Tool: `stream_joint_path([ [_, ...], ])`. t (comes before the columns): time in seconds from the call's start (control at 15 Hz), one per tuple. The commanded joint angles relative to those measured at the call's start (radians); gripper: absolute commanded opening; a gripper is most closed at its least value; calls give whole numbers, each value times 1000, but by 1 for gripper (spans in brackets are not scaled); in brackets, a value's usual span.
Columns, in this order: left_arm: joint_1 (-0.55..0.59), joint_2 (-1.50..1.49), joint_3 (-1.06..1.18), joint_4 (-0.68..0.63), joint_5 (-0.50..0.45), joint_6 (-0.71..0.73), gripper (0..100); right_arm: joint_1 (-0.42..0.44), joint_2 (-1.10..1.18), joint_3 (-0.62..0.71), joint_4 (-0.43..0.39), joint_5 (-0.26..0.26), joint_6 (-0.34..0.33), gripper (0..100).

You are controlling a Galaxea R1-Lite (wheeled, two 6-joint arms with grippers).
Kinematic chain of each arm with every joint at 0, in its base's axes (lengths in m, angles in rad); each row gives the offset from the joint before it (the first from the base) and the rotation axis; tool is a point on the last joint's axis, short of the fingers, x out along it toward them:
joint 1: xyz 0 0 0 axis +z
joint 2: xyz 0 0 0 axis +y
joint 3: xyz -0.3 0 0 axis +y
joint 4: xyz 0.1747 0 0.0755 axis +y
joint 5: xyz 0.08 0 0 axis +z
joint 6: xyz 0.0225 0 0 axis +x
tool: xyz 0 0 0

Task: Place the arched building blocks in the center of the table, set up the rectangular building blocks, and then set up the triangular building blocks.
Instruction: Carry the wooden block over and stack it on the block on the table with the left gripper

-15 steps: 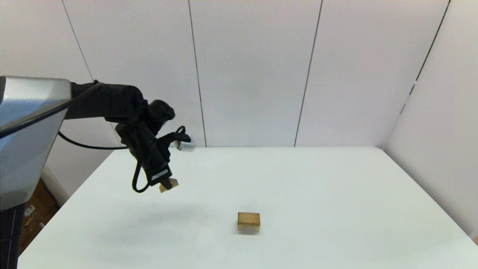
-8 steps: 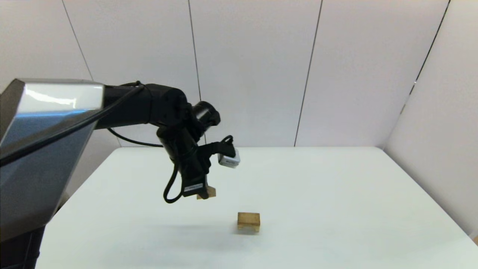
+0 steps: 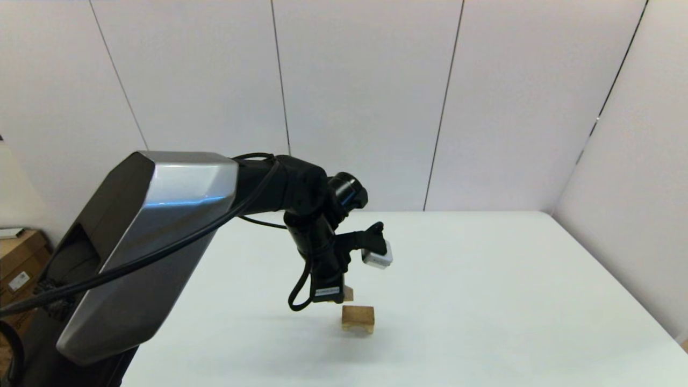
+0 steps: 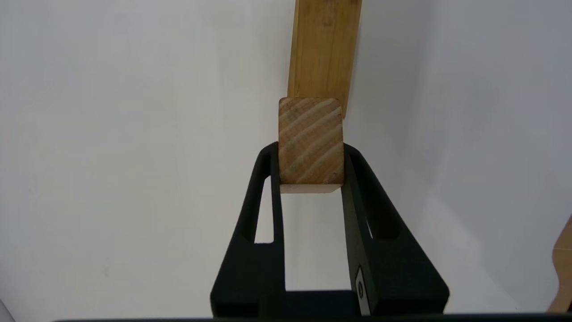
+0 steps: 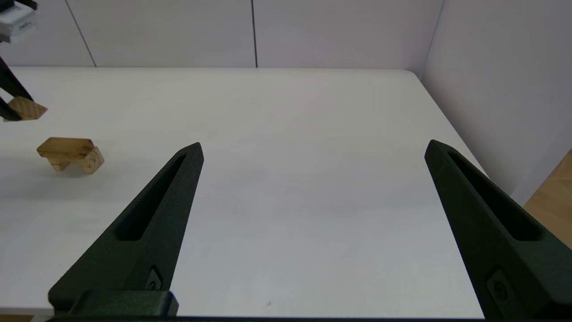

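In the last second I have carried the left end effector [image 3: 344, 296] from the left side of the desk [image 3: 484, 279] toward the middle, and now it hangs just above and beside the arched block [image 3: 358, 318], which stands in the center with its cut-out facing down. The fingers are closed on a wooden block [image 4: 311, 143]; I judge it is the triangular block, seen from above. So the arch step looks finished, and the triangular block is almost at its place. The right end effector [image 5: 313, 152] is parked at the right side, wide open and empty. I see the triangular block in the left end effector.
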Motion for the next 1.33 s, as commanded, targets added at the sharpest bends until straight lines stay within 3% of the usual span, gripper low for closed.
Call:
stream_joint_path([
  [0.07, -15, 26, 0, -24, -1, 16, 0, 1, 0, 0, 0, 0, 0, 100],
  [1.33, -52, 60, 0, -37, 0, 18, 0, 1, 0, 2, 0, 0, 0, 100],
])
